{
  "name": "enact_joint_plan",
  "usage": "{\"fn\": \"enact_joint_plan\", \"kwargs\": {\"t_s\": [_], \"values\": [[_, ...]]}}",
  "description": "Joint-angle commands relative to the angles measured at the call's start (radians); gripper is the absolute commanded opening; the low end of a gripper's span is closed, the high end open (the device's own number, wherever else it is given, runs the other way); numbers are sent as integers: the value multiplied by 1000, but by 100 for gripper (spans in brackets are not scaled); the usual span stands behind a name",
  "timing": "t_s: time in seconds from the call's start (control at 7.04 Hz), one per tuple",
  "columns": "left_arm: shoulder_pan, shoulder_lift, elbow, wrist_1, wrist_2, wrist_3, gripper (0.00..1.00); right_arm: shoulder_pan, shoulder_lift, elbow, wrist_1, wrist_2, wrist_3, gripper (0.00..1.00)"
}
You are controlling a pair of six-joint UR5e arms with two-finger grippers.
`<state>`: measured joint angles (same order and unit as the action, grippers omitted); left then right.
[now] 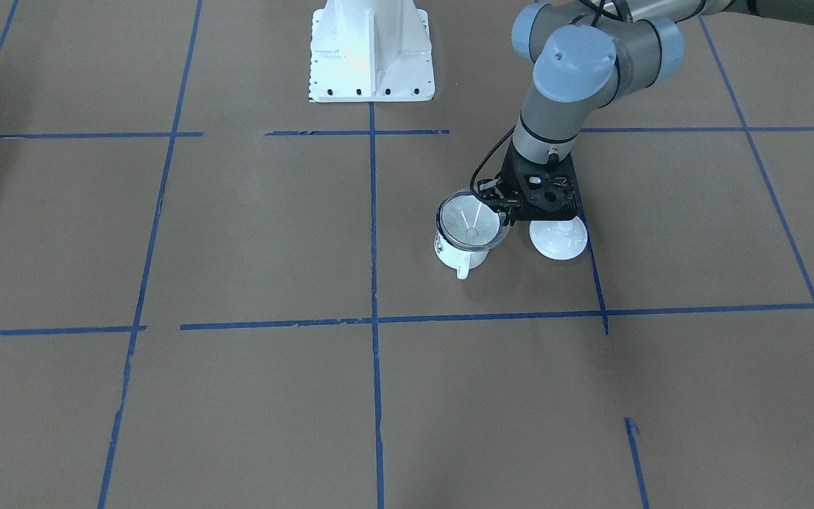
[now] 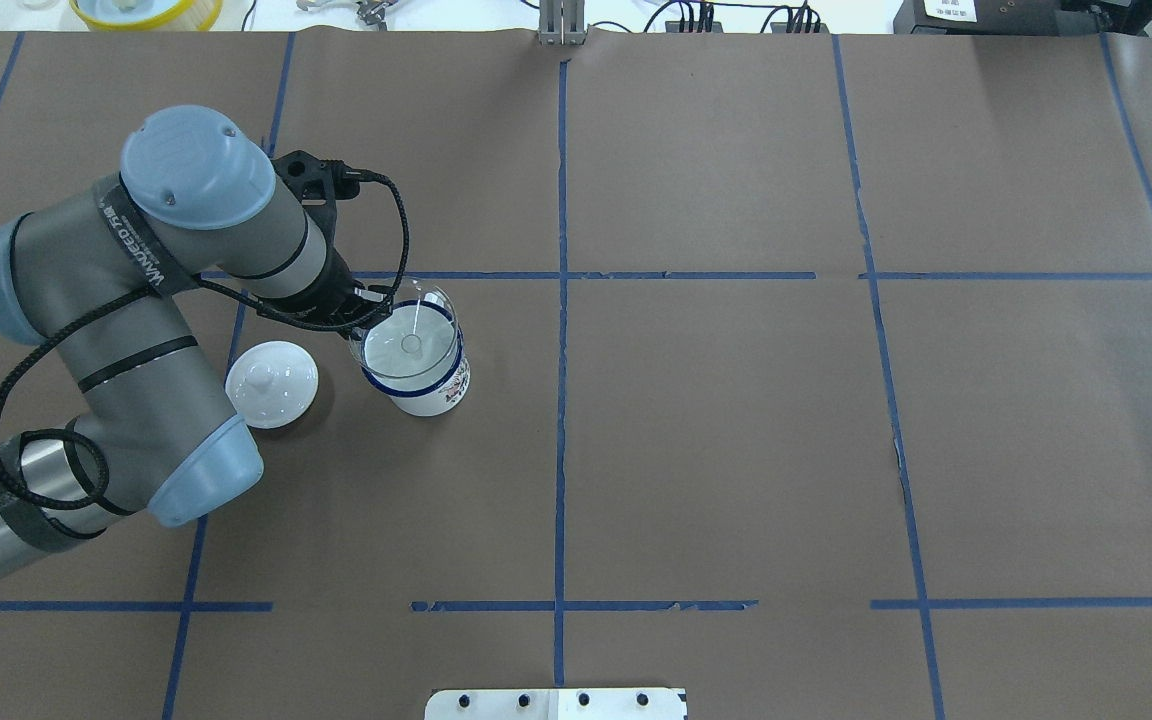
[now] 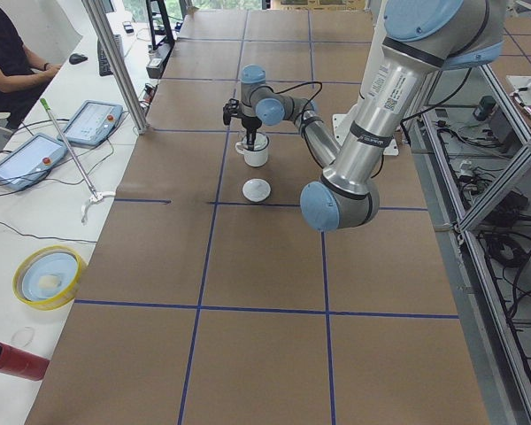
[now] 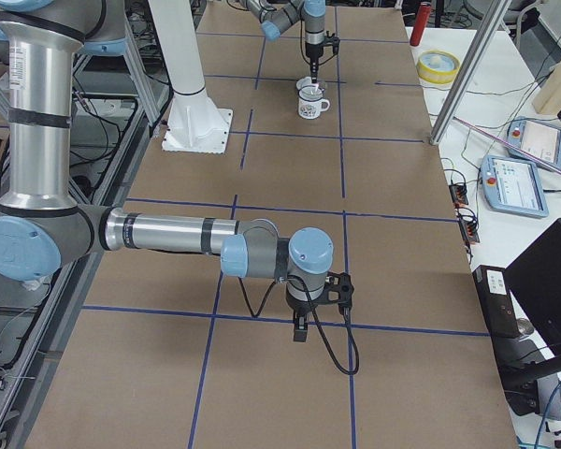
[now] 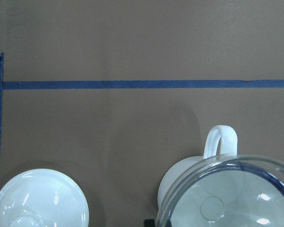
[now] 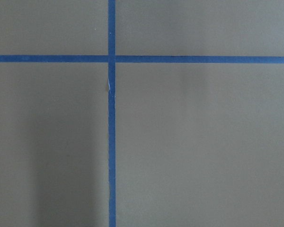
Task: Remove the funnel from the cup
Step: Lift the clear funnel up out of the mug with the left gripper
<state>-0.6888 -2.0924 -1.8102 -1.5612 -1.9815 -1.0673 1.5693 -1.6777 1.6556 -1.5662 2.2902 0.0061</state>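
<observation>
The white enamel cup (image 1: pixel 458 256) with a dark blue rim stands upright on the brown table, and the clear funnel (image 1: pixel 469 223) sits in its mouth. Both show in the overhead view, cup (image 2: pixel 428 390) and funnel (image 2: pixel 406 342). My left gripper (image 1: pixel 503 214) points down at the funnel's rim on the side toward the lid and looks shut on that rim (image 2: pixel 364 318). In the left wrist view the funnel (image 5: pixel 227 198) covers the cup (image 5: pixel 180 182), whose handle (image 5: pixel 221 140) points away. My right gripper (image 4: pixel 300 329) hangs over bare table far off; I cannot tell whether it is open or shut.
A white round lid with a knob (image 1: pixel 557 239) lies on the table right beside the cup, under my left wrist; it also shows in the overhead view (image 2: pixel 271 383). The white robot base (image 1: pixel 372 49) stands at the table's edge. Blue tape lines cross the table.
</observation>
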Motion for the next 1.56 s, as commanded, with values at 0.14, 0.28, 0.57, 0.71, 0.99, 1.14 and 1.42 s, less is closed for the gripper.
{"fn": "enact_joint_plan", "kwargs": {"t_s": [0.14,0.28,0.57,0.71,0.99,1.14,1.42], "values": [[-14,3,-90,41,-10,70,0,0,1,1,0,0,0,100],[-26,0,-154,140,-11,116,0,0,0,1,0,0,0,100],[-185,-8,-199,213,-127,246,0,0,0,1,0,0,0,100],[-228,-9,-198,204,-163,288,0,0,0,0,0,0,0,100],[-293,5,-129,-14,-152,296,0,0,0,1,0,0,0,100],[-307,30,-85,-163,-79,287,0,0,1,0,0,0,0,100],[-304,40,26,-371,91,265,0,0,1,0,0,0,0,100]]}}
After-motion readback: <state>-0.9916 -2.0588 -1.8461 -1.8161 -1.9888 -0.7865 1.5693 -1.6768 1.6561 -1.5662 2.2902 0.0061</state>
